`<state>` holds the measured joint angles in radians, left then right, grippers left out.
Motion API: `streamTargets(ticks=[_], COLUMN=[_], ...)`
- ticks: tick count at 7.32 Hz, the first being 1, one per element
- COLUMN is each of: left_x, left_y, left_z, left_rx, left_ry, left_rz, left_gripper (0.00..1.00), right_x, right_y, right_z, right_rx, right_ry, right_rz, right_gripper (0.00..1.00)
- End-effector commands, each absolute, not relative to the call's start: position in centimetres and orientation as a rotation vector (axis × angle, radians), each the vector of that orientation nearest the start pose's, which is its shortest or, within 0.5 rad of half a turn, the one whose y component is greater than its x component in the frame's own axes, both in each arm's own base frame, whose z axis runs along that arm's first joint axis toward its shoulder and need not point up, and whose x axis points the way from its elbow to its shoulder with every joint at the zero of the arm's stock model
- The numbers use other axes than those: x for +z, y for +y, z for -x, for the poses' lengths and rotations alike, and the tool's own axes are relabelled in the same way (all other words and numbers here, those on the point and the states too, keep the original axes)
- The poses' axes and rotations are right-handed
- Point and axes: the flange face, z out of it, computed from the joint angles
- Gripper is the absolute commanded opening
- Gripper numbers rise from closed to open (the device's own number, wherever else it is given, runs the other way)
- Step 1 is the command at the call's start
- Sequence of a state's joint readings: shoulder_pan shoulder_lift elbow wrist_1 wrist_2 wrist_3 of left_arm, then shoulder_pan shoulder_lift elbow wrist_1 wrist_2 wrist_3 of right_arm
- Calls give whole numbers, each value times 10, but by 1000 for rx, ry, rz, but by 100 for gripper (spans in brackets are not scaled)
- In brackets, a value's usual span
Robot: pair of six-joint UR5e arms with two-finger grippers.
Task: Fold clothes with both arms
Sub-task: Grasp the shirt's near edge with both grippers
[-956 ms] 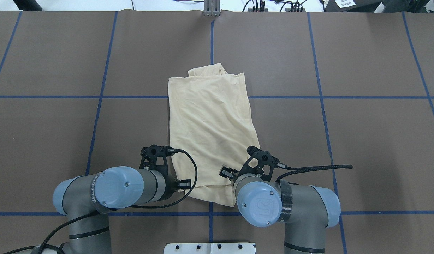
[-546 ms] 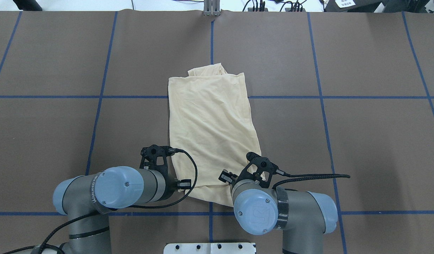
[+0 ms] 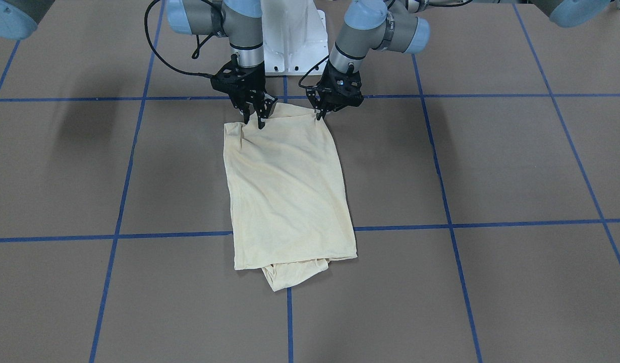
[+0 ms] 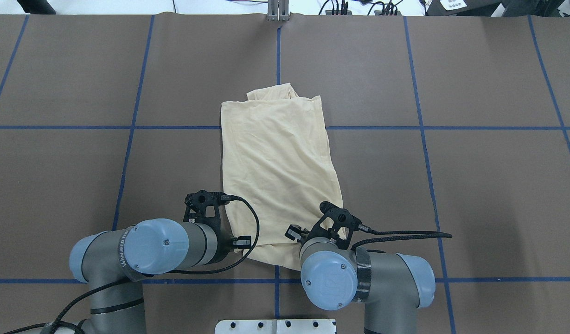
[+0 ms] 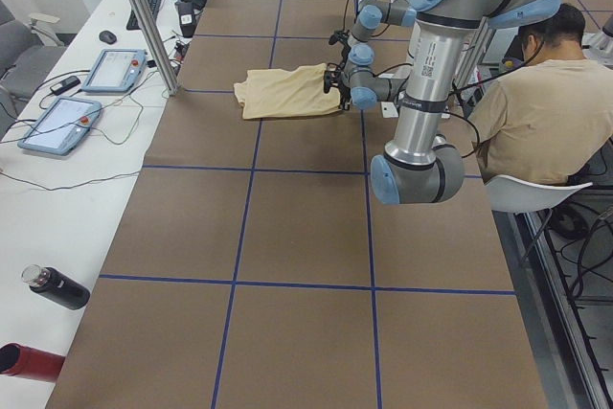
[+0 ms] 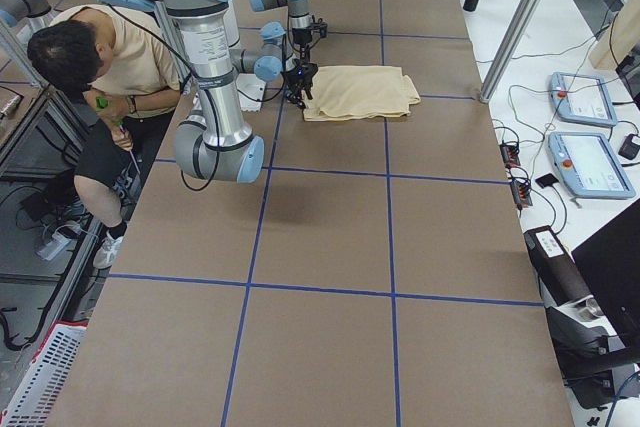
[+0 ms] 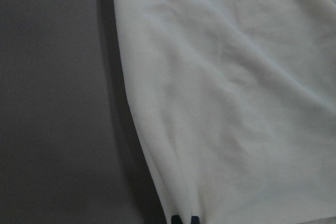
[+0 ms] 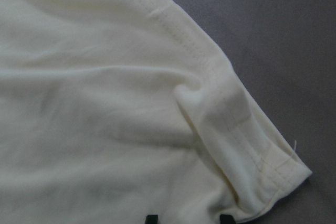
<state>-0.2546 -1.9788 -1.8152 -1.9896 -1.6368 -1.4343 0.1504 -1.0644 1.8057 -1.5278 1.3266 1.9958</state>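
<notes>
Two corners, thin creased cream T-shirt [image 3: 289,191] (folded oblong): left gripper [image 3: 320,116] pinching, right gripper [image 3: 255,121] parted, empty.

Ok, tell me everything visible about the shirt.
The shirt is pale cream-yellow thin knit, folded into a long, lightly wrinkled rectangle lying flat on the brown table, its length running away from the robot. A bunched bit of cloth pokes out at the far end. The near end shows a double-stitched hem, creased at one corner. No print shows. The left gripper looks shut on one near corner; the right gripper stands open on the other.
</notes>
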Motion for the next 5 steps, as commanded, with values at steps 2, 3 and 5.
streamTargets(ticks=[2, 3, 5], left_x=[275, 274, 275], left_y=[-278, -278, -278], left_z=[-564, -563, -564], left_rx=[-71, -71, -70], left_ry=[1062, 1063, 1062], left_rz=[-150, -150, -150], left_gripper=[0, 0, 0], right_x=[264, 263, 253], right_y=[-251, -253, -261], right_z=[608, 607, 596], right_rx=[637, 636, 633], right_ry=[-819, -821, -843], right_rz=[-127, -129, -136], right_gripper=[0, 0, 0])
